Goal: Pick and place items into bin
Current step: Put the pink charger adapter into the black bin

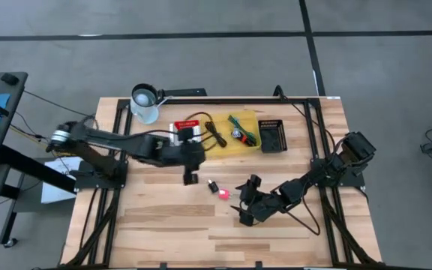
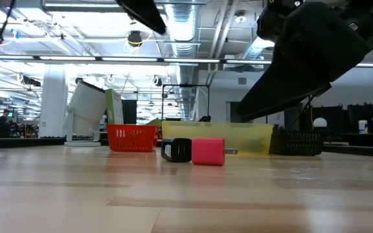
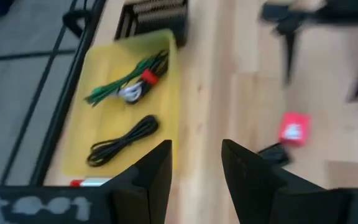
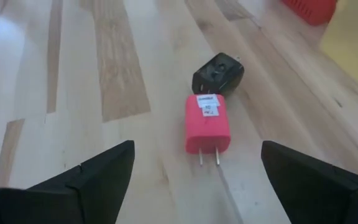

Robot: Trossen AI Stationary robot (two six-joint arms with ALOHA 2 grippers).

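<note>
Your right gripper [image 4: 194,180] sits closest to its own camera, fingers spread wide and holding nothing, with the pink plug [image 4: 207,123] lying flat on the tabletop just ahead of it, prongs pointing back toward the fingers. Touching the plug's far end is a small black adapter [image 4: 218,73]. From above, you can see these 2 pieces near the middle of the tabletop, well short of the yellow bin [image 1: 229,133] that stands near the far edge. That bin already holds a coiled black cord [image 3: 123,141] and a green cable bundle [image 3: 128,79] with a red and a silvery bit in it. Your left gripper [image 3: 196,163] hangs over the tabletop beside the bin, fingers a little apart and empty. So part of the job looks done; the plug and the adapter are still left to move. Beside the bin sit a red basket [image 2: 132,137] and a black basket [image 1: 271,135].
</note>
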